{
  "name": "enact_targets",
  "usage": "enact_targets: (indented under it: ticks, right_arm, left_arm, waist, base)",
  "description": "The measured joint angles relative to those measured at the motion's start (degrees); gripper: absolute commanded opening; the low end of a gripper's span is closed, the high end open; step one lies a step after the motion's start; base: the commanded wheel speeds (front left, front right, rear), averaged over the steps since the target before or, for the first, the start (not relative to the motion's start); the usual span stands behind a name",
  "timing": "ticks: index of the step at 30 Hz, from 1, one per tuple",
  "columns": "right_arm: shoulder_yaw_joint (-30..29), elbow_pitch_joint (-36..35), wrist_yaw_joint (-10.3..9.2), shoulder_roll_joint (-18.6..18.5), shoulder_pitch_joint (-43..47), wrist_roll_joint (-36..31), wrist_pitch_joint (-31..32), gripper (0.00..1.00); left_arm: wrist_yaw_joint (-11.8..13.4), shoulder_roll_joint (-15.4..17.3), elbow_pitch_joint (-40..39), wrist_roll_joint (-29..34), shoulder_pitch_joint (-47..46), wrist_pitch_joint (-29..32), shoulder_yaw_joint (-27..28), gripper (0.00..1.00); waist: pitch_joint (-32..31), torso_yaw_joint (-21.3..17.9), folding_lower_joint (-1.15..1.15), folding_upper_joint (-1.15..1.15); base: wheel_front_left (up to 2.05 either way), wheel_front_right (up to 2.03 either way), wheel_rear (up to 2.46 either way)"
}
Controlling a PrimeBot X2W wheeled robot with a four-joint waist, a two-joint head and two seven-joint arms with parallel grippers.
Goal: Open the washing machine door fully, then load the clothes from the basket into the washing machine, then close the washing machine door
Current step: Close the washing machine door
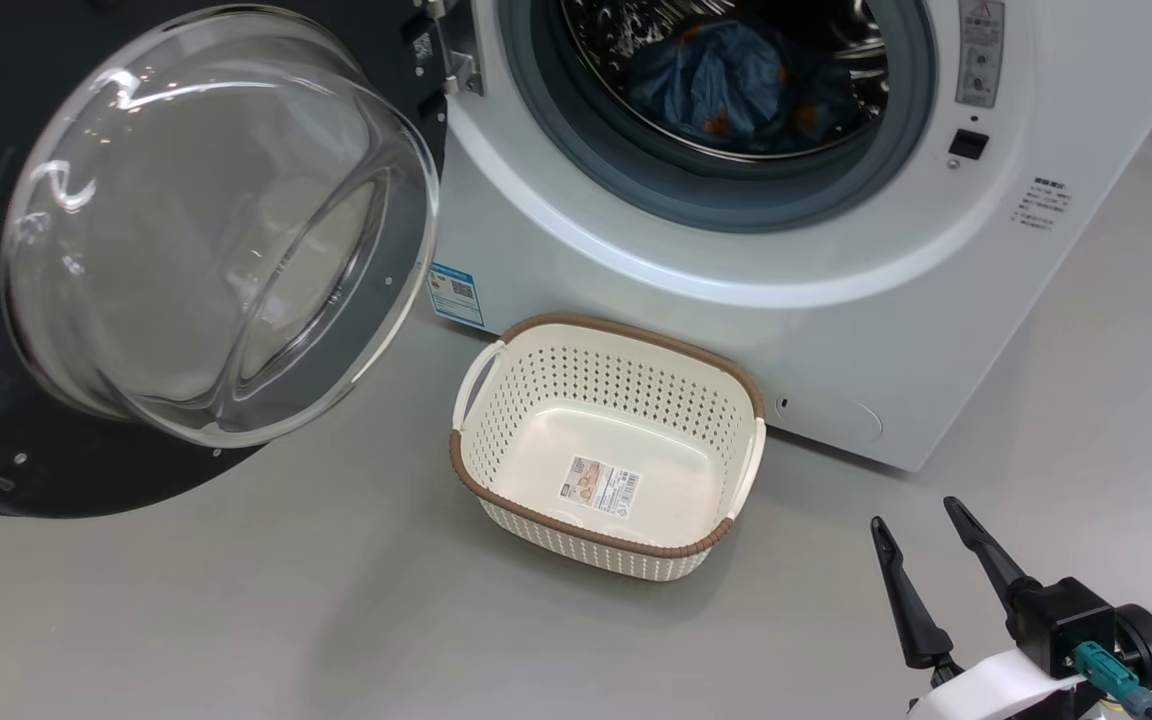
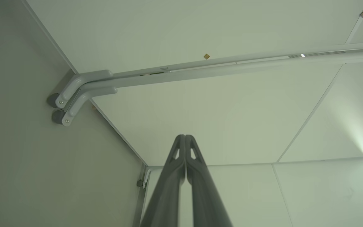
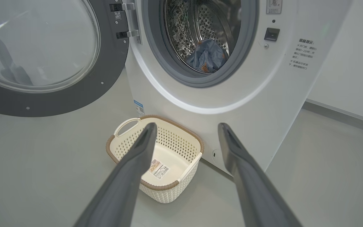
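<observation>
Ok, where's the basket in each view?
Head: basket at lower centre, on the floor before the washer.
Right wrist: basket at lower centre, partly behind a finger of the open right gripper.
Left wrist: faces white panels and a grey rail.
Shared landmark: the washer's blue sticker, just up-left of the basket.

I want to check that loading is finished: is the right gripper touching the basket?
Apart. The head view shows the right gripper open at the lower right, with bare grey floor between its fingertips and the basket.
</observation>
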Motion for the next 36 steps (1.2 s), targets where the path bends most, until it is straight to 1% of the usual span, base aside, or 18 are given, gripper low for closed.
enact_targets:
  ticks: [4, 9, 15, 19, 27, 36]
  right_arm:
    - [-0.18, -0.18, 0.00, -0.45, -0.12, -0.14, 0.00, 1.00]
    - [-0.68, -0.51, 0.00, -1.29, -0.37, -0.15, 0.00, 1.00]
    - [-0.96, -0.82, 0.00, -1.60, -0.83, -0.47, 0.00, 1.00]
    - [-0.67, -0.81, 0.00, -1.94, -0.90, -0.47, 0.00, 1.00]
    - [-0.31, -0.79, 0.00, -2.92, -1.85, -0.47, 0.00, 1.00]
    - [-1.52, -0.77, 0.00, -3.00, -1.94, -0.47, 0.00, 1.00]
  left_arm:
    - [0.05, 0.13, 1.90, -0.32, -0.60, 0.59, -0.32, 0.00]
    - [0.07, 0.11, 5.30, -1.63, -2.82, 2.85, -0.77, 0.00]
    - [0.07, 0.10, 8.56, -2.15, -3.52, 5.53, -1.91, 0.00]
    - [0.07, 0.11, 9.37, -2.35, -4.55, 7.28, -2.66, 0.00]
    - [0.07, -0.09, 11.93, -3.11, -5.67, 12.99, -5.46, 0.00]
    - [0.07, -0.69, 14.37, -4.95, -5.99, 20.17, -7.89, 0.00]
  waist:
    - [1.07, -0.91, 0.00, 0.00]
    - [2.89, -2.13, 0.00, 0.00]
    - [4.12, -2.60, 0.00, 0.00]
    - [4.66, -2.84, 0.00, 0.00]
    - [5.33, -3.68, 0.00, 0.00]
    - [5.74, -4.14, 0.00, 0.00]
  base:
    - [0.00, 0.00, 0.00]
    - [0.00, 0.00, 0.00]
    - [0.00, 0.00, 0.00]
    - [0.00, 0.00, 0.00]
    - [0.00, 0.00, 0.00]
    - [0.00, 0.00, 0.00]
